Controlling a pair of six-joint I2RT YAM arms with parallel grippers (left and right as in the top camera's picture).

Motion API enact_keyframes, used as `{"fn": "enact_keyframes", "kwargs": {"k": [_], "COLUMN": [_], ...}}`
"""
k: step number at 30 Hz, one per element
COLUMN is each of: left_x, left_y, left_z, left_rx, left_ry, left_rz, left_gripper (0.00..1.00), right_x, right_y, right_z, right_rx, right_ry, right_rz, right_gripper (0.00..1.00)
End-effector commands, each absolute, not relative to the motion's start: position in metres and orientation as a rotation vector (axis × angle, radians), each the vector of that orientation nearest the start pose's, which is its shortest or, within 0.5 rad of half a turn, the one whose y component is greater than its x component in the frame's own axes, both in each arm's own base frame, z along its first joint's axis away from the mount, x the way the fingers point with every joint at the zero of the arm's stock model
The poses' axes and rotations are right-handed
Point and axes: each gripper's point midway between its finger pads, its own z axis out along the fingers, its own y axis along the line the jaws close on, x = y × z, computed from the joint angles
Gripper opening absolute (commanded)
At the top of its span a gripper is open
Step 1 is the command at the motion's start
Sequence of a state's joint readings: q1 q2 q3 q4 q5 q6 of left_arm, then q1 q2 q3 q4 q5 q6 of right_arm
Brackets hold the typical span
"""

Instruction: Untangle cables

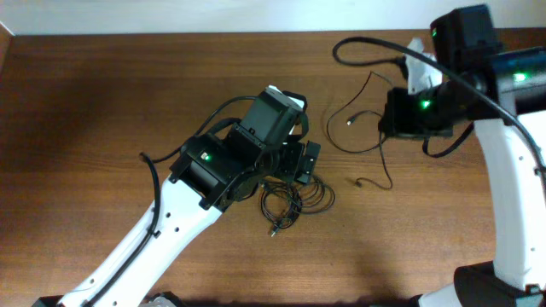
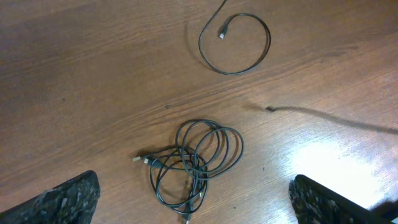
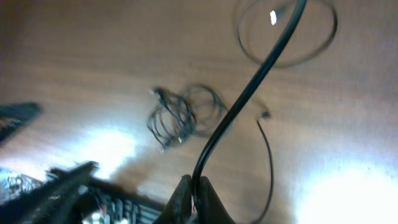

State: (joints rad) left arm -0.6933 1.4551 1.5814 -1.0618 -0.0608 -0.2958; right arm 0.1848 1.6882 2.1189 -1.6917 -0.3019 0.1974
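A tangle of thin black cables [image 1: 290, 201] lies on the wooden table; it also shows as the tangle [image 2: 194, 163] in the left wrist view and the tangle [image 3: 182, 116] in the right wrist view. My left gripper [image 1: 299, 164] hovers high above it, open wide, and its dark fingers [image 2: 68, 200] have nothing between them. My right gripper [image 1: 409, 112] is raised at the right, shut on one black cable [image 3: 249, 93]. That cable runs to a loose loop [image 1: 354, 119] with a plug end, the same loop [image 2: 235, 43] seen in the left wrist view. Its other end [image 1: 365, 181] trails on the table.
The right arm's thick black cable [image 1: 375, 43] arcs over the far right of the table. The white wall edge [image 1: 213, 17] runs along the back. The left arm's white link [image 1: 162, 230] crosses the front left.
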Motion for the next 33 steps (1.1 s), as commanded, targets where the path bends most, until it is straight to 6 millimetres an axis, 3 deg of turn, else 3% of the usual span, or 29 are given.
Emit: {"fn": "enact_keyframes", "kwargs": {"k": [1,4,9,15,18,24,28,33], "left_x": [0.294,0.294,0.294,0.294,0.294,0.294,0.294,0.294], "left_y": [-0.228,-0.228,-0.228,-0.228,-0.228,-0.228,-0.228,-0.228], "left_z": [0.268,0.268,0.268,0.268,0.268,0.268,0.268,0.268], "left_rx": [0.457,0.457,0.457,0.457,0.457,0.457,0.457,0.457], "left_ry": [2.491,2.491,2.491,2.491,2.491,2.491,2.490,2.491], "left_rz": [-0.318,-0.318,-0.319,-0.319,-0.318,-0.318,-0.318,-0.318], "left_gripper": [0.99,0.99,0.99,0.99,0.99,0.99,0.99,0.99], "right_x": [0.298,0.299,0.293,0.301,0.303,0.288,0.282,0.281], "right_y": [0.105,0.105,0.101,0.106,0.121,0.146,0.151,0.157], "right_z": [0.261,0.236,0.217,0.218,0.223,0.221,0.215,0.215], "right_rx": [-0.038,-0.029,-0.017,-0.027,-0.043,-0.180,-0.285,-0.309], "right_ry": [2.998,3.040,3.096,3.059,3.033,3.057,3.063,3.056], "right_rz": [0.455,0.448,0.419,0.448,0.576,0.574,0.386,0.397], "right_gripper": [0.04,0.04,0.04,0.04,0.04,0.04,0.04,0.04]}}
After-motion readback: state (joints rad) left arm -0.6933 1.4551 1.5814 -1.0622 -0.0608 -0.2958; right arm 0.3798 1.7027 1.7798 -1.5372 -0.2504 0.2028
